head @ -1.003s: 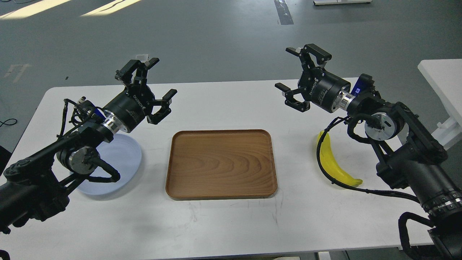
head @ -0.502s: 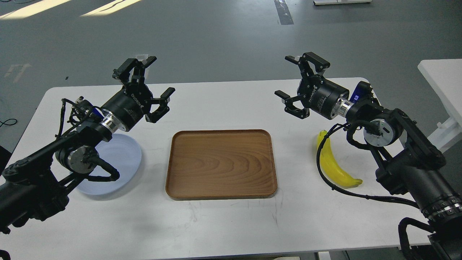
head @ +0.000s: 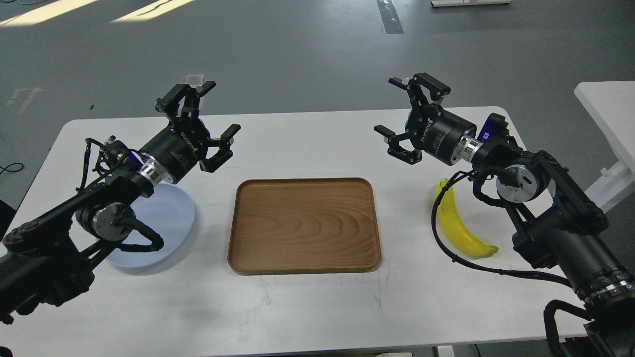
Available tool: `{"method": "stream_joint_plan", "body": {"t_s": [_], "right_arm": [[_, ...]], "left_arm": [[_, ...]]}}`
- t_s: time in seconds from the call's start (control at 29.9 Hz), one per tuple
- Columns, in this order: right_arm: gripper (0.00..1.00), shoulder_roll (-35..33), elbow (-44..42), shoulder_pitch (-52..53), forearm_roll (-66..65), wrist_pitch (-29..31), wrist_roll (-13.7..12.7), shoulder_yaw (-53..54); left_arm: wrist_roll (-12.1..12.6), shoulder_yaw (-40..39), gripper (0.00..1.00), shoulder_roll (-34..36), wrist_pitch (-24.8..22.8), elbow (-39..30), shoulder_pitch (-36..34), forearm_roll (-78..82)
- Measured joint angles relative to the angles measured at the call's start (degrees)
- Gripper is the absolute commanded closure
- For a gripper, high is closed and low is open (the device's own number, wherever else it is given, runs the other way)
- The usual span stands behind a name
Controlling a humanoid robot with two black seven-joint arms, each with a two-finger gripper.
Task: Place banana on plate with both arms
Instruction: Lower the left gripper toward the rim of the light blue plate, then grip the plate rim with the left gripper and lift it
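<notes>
Plainly, nothing is gripped yet. The banana lies flat on the white counter at the right, well apart from the plate, which sits at the far left with the brown tray between them. That layout is likely why two arms are called for: the banana lies on the right arm's side and the plate on the left arm's, so the fruit probably has to pass from one to the other across the middle, perhaps by way of the tray.

The right hand hovers above the counter, beyond the banana's far tip and toward the centre, its fingers spread wide and empty. A black cable from that arm hangs in front of the banana's left edge. The left hand is also raised, fingers splayed and holding nothing; its forearm crosses over the near-left part of the plate, hiding part of the rim.

Against the frame of a second ago, the right arm has pulled a little leftward and lower, so its cable has shifted slightly over the banana's edge. The left hand has shifted only slightly. Banana, plate and tray lie where they did. The reach for the banana looks not yet begun in earnest: the right hand would need to come back and down over the fruit.
</notes>
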Motion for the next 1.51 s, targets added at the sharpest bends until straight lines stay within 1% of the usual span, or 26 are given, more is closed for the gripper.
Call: {"method": "stream_joint_plan", "body": {"t_s": [0.2, 0.33, 0.4, 0.43, 0.5, 0.57, 0.67, 0.74, 0.84, 0.87, 0.97, 1.04, 1.1, 1.17, 1.24, 1.34, 1.4, 1.51], "right_arm": [[0.00, 0.09, 0.00, -0.25, 0.00, 0.00, 0.00, 0.00], [0.00, 0.09, 0.00, -0.34, -0.07, 0.00, 0.00, -0.03], [0.00, 0.09, 0.00, -0.35, -0.08, 0.00, 0.00, -0.07], [0.00, 0.09, 0.00, -0.35, -0.08, 0.00, 0.00, -0.08], [0.00, 0.09, 0.00, -0.35, -0.09, 0.00, 0.00, -0.09], [0.00, 0.09, 0.00, -0.33, -0.09, 0.00, 0.00, -0.09], [0.00, 0.10, 0.00, -0.27, -0.09, 0.00, 0.02, -0.06], [0.00, 0.09, 0.00, -0.27, -0.09, 0.00, 0.07, 0.12], [0.00, 0.15, 0.00, -0.39, -0.08, 0.00, 0.08, 0.15], [0.00, 0.20, 0.00, -0.41, -0.08, 0.00, 0.09, 0.15], [0.00, 0.67, 0.03, -0.44, -0.08, 0.00, 0.09, 0.14], [0.00, 0.92, 0.14, -0.44, -0.08, 0.00, 0.09, 0.12], [0.00, 1.07, 0.33, -0.59, -0.08, 0.00, 0.10, 0.08], [0.00, 1.14, 0.38, -0.95, -0.08, 0.00, 0.09, 0.01], [0.00, 1.21, 0.49, -1.14, -0.08, 0.00, 0.09, -0.01], [0.00, 1.23, 0.71, -1.35, -0.08, 0.00, 0.09, -0.01], [0.00, 1.23, 1.03, -1.61, -0.08, 0.00, 0.09, -0.01], [0.00, 1.23, 1.44, -1.98, -0.08, 0.00, 0.09, -0.01]], "left_arm": [[0.97, -0.14, 0.02, 0.19, 0.19, -0.54, 0.36, -0.10], [0.93, -0.12, 0.02, 0.23, 0.37, -0.61, 0.39, 0.01], [0.56, 0.50, 0.02, 0.40, 1.20, -0.61, 0.42, 0.95], [0.44, 0.82, 0.02, 0.51, 2.21, -0.65, 0.42, 1.91], [0.32, 1.32, 0.02, 1.40, 5.84, -0.72, 0.34, 6.45], [0.24, 1.60, 0.02, 3.47, 9.93, -0.99, -0.01, 15.53], [0.16, 1.92, 0.02, 6.50, 13.45, -2.01, -0.06, 30.04], [0.14, 1.95, 0.02, 10.45, 16.41, -3.31, 0.12, 42.24], [0.13, 2.86, 0.02, 15.01, 20.88, -4.17, 0.56, 54.76], [0.13, 3.94, 0.02, 16.03, 22.46, -4.23, 0.82, 57.42], [0.13, 11.15, 0.02, 19.74, 30.66, -3.56, 2.37, 64.56], [0.13, 15.97, 0.02, 21.51, 35.58, -2.88, 2.93, 66.57], [0.13, 20.71, 0.02, 22.13, 39.17, -1.11, 3.04, 67.22], [0.13, 23.93, 0.02, 22.17, 41.08, 1.27, 3.12, 67.34], [0.13, 25.28, 0.02, 21.75, 41.96, 3.72, 3.15, 67.34], [-0.33, 25.74, 0.02, 20.70, 42.25, 6.22, 3.22, 67.28], [-1.04, 25.83, 0.02, 20.39, 42.27, 7.21, 3.60, 67.04], [-1.45, 25.87, 0.02, 19.98, 42.27, 8.20, 4.45, 66.81]]}}
